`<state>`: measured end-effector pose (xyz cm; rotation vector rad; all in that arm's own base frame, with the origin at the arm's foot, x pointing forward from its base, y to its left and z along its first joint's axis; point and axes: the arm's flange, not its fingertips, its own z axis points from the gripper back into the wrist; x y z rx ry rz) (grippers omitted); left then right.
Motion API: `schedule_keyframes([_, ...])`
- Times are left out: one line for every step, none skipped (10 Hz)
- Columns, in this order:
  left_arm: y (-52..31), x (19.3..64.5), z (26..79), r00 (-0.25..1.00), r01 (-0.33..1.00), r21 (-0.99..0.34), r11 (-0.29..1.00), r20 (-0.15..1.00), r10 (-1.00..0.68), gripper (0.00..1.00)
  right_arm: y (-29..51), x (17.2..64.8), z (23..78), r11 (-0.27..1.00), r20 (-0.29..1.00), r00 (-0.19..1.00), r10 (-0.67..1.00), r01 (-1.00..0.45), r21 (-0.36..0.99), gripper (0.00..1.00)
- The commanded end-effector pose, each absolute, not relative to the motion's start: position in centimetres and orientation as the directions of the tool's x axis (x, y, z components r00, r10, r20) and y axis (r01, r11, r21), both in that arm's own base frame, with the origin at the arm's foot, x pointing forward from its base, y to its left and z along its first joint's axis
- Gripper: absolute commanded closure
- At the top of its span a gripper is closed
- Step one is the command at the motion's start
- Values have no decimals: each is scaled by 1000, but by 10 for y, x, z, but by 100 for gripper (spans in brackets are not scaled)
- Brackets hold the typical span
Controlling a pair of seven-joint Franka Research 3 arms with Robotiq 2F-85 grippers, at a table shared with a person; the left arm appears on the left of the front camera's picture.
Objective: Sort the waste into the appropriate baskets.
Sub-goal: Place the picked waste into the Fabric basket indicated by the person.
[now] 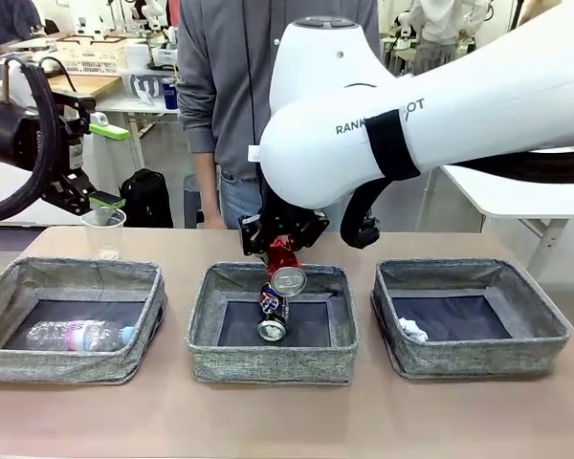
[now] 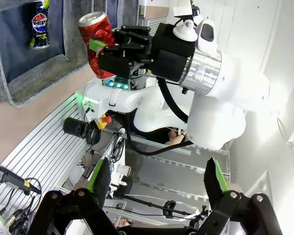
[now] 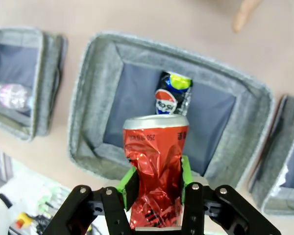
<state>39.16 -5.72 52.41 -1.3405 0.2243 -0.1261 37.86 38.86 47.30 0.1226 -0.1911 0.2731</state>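
Jaws of right gripper (image 3: 157,181) clamp crushed red can (image 3: 156,147), sides pad-covered; left gripper (image 2: 157,171) spread wide.

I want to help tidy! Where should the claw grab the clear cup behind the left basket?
I'd grab the clear cup by its side walls near the rim, coming down from above: it stands upright, and the left basket blocks a low reach from the front. The open left claw hangs nearby, higher up.
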Motion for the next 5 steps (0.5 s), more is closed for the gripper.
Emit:
schedule_keyframes([-59,390,527,974,-37,-974,221,-85,-210,3,383,374,481,945,201,939,278,-305,118,64])
schedule_keyframes([-59,390,527,974,-37,-974,221,-85,-210,3,383,374,480,945,199,941,274,-302,124,64])
schedule_keyframes([-59,390,527,974,-37,-974,221,-85,-210,3,382,374,480,948,202,942,266,-294,125,64])
schedule_keyframes([-59,390,527,974,-37,-974,221,-85,-210,3,381,374,480,949,220,939,263,-293,118,7])
schedule_keyframes([-59,390,527,974,-37,-974,221,-85,-210,3,380,374,481,949,222,939,262,-292,116,7])
